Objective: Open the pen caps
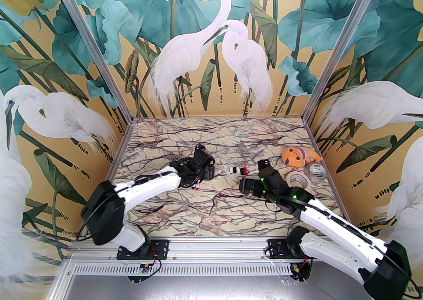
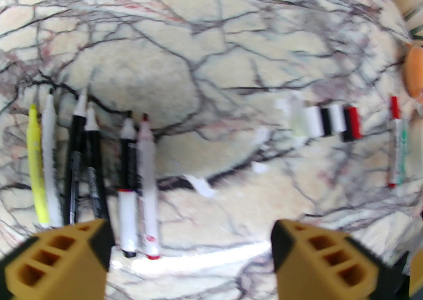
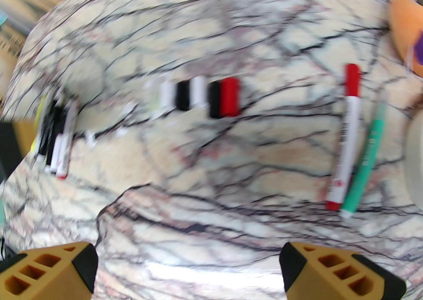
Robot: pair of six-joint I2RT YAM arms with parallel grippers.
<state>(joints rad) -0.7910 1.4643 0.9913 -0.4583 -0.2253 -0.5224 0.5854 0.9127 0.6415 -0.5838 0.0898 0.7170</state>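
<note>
Pen caps (image 3: pixel 198 95) lie in a row; left fingers (image 2: pixel 59 259) and right fingers (image 3: pixel 337 272) spread, empty.

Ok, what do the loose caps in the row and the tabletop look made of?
The caps look like smooth moulded plastic: flat, solid red, black and white, though blur hides any sheen. The tabletop looks like polished marble or a marble-print laminate: dark veining with a bright glare streak; which is unclear.
</note>
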